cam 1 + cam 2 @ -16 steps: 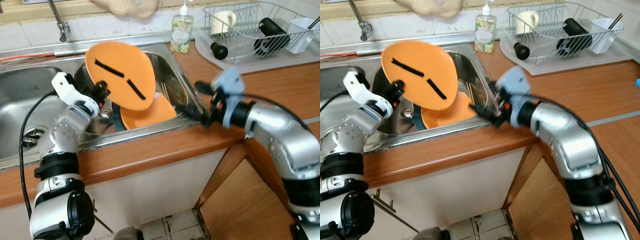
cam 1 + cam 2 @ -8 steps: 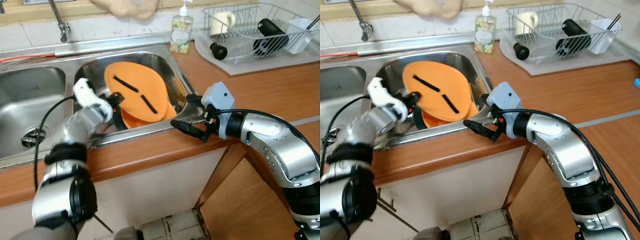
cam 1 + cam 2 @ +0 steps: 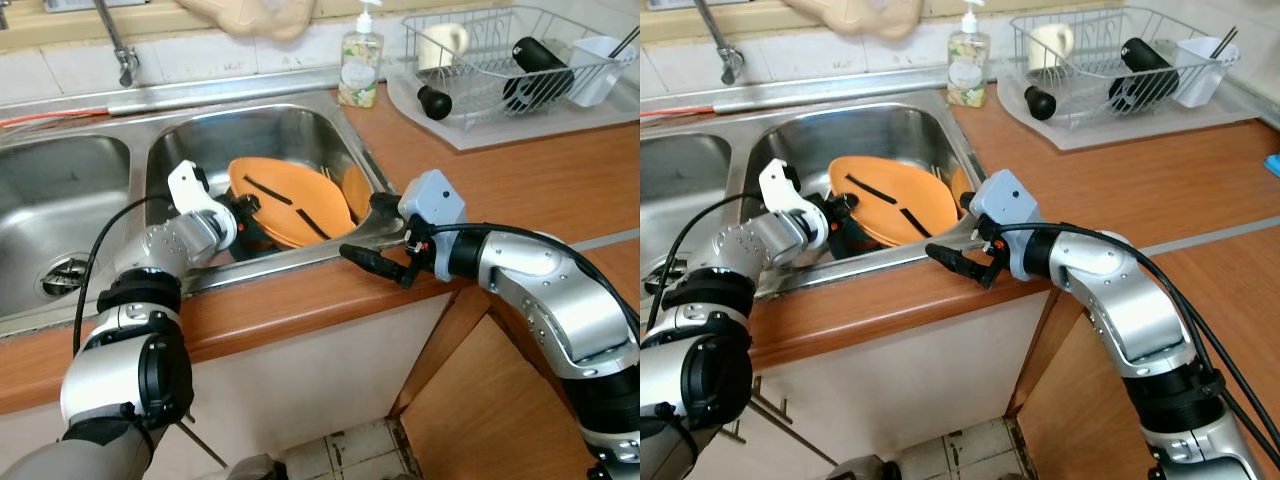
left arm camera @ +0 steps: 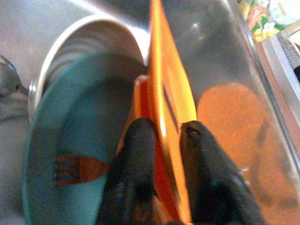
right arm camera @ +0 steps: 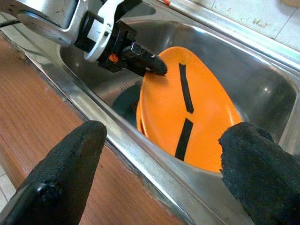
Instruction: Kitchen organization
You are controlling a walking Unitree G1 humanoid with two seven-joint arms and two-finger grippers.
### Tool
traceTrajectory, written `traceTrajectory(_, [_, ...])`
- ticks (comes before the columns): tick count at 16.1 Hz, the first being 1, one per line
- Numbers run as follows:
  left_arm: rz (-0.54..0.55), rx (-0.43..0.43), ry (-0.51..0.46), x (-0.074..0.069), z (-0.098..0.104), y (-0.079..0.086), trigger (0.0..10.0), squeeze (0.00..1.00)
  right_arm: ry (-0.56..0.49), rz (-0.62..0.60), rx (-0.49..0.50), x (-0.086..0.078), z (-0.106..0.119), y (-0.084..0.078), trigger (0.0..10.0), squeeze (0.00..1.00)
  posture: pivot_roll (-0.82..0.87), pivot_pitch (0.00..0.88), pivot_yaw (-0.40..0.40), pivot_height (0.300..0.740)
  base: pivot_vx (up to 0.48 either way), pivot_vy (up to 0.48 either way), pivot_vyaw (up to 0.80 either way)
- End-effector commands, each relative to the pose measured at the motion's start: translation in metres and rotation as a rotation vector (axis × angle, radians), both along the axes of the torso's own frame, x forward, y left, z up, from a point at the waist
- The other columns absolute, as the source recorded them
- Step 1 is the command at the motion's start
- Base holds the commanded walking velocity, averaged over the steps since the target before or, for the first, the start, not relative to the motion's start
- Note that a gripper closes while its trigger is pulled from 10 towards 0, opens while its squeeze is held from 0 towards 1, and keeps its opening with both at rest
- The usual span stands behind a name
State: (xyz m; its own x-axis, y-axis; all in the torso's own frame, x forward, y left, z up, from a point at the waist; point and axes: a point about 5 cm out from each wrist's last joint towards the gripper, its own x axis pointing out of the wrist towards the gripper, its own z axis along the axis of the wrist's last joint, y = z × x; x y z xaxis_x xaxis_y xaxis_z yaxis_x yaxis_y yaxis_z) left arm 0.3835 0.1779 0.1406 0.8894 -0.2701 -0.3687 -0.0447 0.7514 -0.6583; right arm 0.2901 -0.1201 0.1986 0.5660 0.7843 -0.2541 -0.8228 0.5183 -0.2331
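Observation:
An orange plate [image 3: 290,198] with two black stripes leans low in the right sink basin [image 3: 262,130]. My left gripper [image 3: 245,206] is shut on its left edge. In the left wrist view my fingers [image 4: 136,154] pinch the thin rim of the plate [image 4: 171,79]. Under it lies a teal plate [image 4: 70,117] with a fork [image 4: 77,168]. A second orange plate [image 3: 357,190] lies right beneath the striped one. My right gripper [image 3: 362,228] hangs open over the sink's front rim, its fingers [image 5: 61,173] spread wide before the striped plate [image 5: 187,122].
A wire dish rack [image 3: 520,60] holding a mug, a black bottle and a white cup stands at the back right on the wooden counter [image 3: 520,170]. A soap bottle [image 3: 358,68] stands behind the sink. The faucet [image 3: 120,45] and left basin [image 3: 50,200] are on the left.
My left gripper has brought the striped plate down from above the sink into the basin, laying it lower. My right arm swung left to the sink's front rim, then held still.

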Motion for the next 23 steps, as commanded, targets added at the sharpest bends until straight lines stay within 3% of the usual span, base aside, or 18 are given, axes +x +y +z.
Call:
traceTrajectory(1, [-0.010,0.022,-0.027,0.003,0.007,0.001,10.0,1.00,-0.013,0.013,-0.003,-0.002,0.002,0.003,10.0,0.00,-0.10,0.000,0.088,0.740,0.000,0.000,0.00])
traceTrajectory(3, [-0.016,0.062,-0.049,0.002,0.009,0.005,10.0,1.00,0.007,-0.018,0.000,-0.001,-0.001,0.002,10.0,0.00,-0.10,0.000,0.092,0.740,0.000,0.000,0.00])
traceTrajectory(4, [-0.021,0.131,-0.119,0.002,0.016,0.009,10.0,1.00,0.000,-0.104,-0.007,0.005,-0.003,-0.001,10.0,0.00,-0.09,0.000,0.093,0.740,0.000,0.000,0.00])
traceTrajectory(5, [-0.035,0.219,-0.200,0.002,0.024,0.013,10.0,1.00,-0.029,-0.224,0.016,0.015,-0.002,-0.006,10.0,0.73,-0.09,0.000,0.094,0.740,0.000,0.000,0.00])
traceTrajectory(6, [-0.043,0.278,-0.247,0.001,0.029,0.014,10.0,1.00,-0.046,-0.268,0.036,0.018,0.000,-0.007,10.0,1.00,-0.09,0.000,0.094,0.740,0.000,0.000,0.00])
traceTrajectory(22, [-0.043,0.278,-0.247,0.001,0.029,0.014,10.0,1.00,-0.046,-0.268,0.036,0.018,0.000,-0.007,10.0,1.00,-0.09,0.000,0.094,0.740,0.000,0.000,0.00])
traceTrajectory(23, [-0.116,0.547,-0.398,-0.017,0.042,0.020,10.0,1.00,-0.138,-0.412,0.138,0.017,0.007,-0.002,10.0,1.00,-0.07,0.000,0.044,0.740,0.000,0.000,0.80])
